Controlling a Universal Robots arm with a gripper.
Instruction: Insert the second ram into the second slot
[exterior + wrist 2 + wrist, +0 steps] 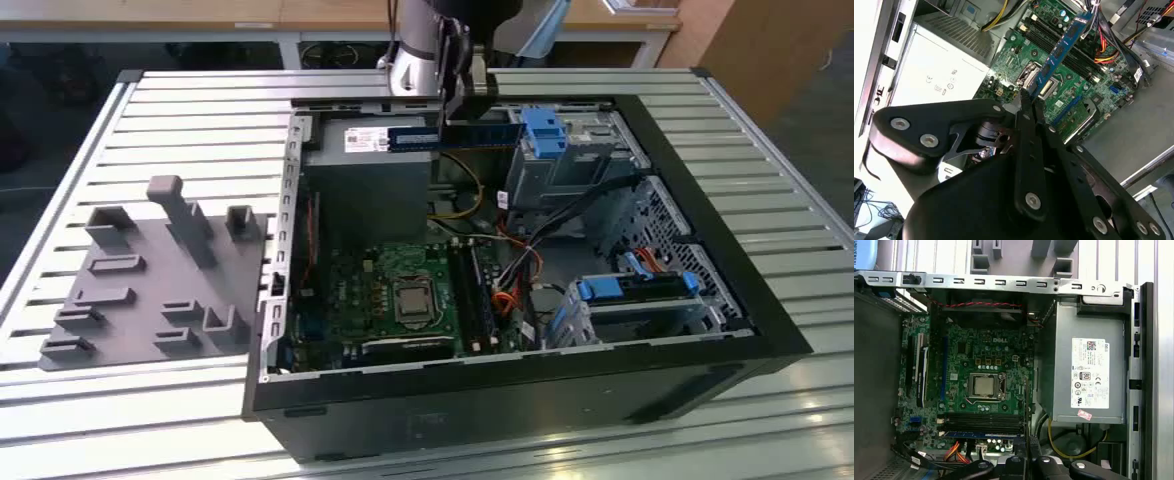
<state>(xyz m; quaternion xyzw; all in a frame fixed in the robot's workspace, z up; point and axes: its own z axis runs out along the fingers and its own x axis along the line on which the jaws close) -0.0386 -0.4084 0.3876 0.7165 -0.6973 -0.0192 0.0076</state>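
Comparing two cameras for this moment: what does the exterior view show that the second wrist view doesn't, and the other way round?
The exterior view adds the grey fixture tray on the slatted table, at the exterior view's left of the open case, and the blue drive caddies. The second wrist view adds a close look at the fingertips pinching the stick. Both share the gripper shut on the second ram, the motherboard and the power supply.

One held ram [497, 134], one computer case [534, 410]
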